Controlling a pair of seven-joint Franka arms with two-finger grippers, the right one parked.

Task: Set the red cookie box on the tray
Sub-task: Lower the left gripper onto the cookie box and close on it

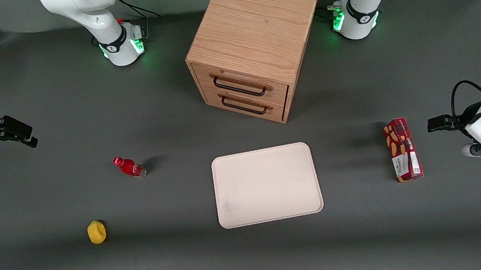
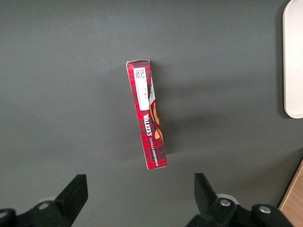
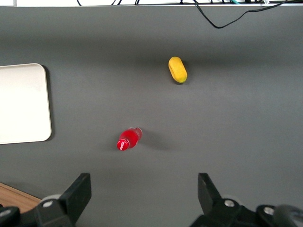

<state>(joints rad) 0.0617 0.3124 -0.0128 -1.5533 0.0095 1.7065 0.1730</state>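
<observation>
Gripper (image 2: pixel 141 198) spread wide, holding nothing, hanging over red cookie box (image 2: pixel 147 115). Cardboard looks light, crushable; I'd pinch mid-length across narrow sides. Tray (image 1: pixel 266 185) at box's 9 o'clock in front cam.

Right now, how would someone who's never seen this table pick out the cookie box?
Start at the tray and look toward the working arm's end: the red cookie box lies alone below the open gripper. It is long and tartan-printed, unlike the small red bottle.
</observation>
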